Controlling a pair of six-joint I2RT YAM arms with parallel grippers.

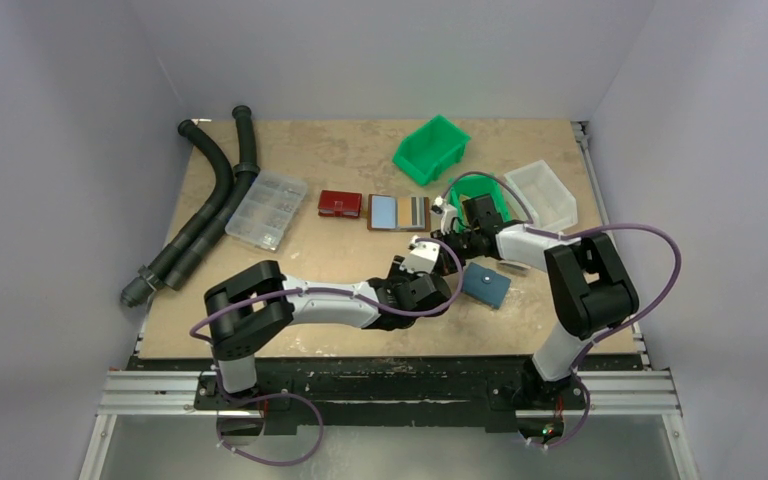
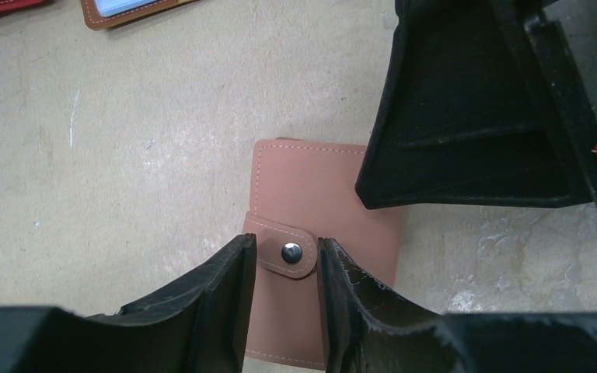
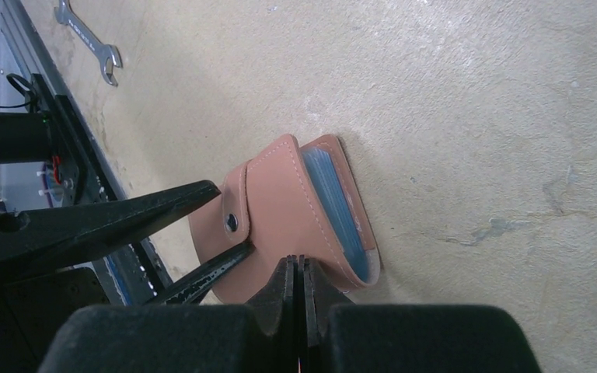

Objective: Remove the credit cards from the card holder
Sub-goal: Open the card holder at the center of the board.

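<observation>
On the table [image 1: 360,150], starting at the left, we count two black corrugated hoses [image 1: 195,235] and one clear compartment box [image 1: 267,208]. Next come one shut red wallet [image 1: 340,204] and one open brown wallet [image 1: 399,213] showing a light blue card [image 1: 383,211] beside a striped panel. Any print on these is too small for us to read.

Further right there are two green bins, one [image 1: 430,148] at the back and a second [image 1: 503,198] partly hidden behind the right arm. Beyond them sit one clear bin [image 1: 542,193] and, nearer us, one blue square pouch [image 1: 486,285]. The right wrist view also takes in a single wrench [image 3: 93,39].

The card holder [image 2: 311,186] is pinkish tan with pale stitching. It lies right of centre, between the brown wallet and the blue pouch, mostly covered by both grippers in the top view. Its snap tab [image 2: 289,250] is fastened, and the credit cards [image 3: 338,210] are inside it. We see only their blue edges in the holder's open end, packed too tightly to count.

The left gripper [image 2: 286,247] has its jaws a narrow gap apart, one at each edge of the snap tab; we cannot tell whether they press on it. The right gripper [image 3: 301,268] has its fingers closed flat together, with the tips against the holder's cover — nothing visible between them.
</observation>
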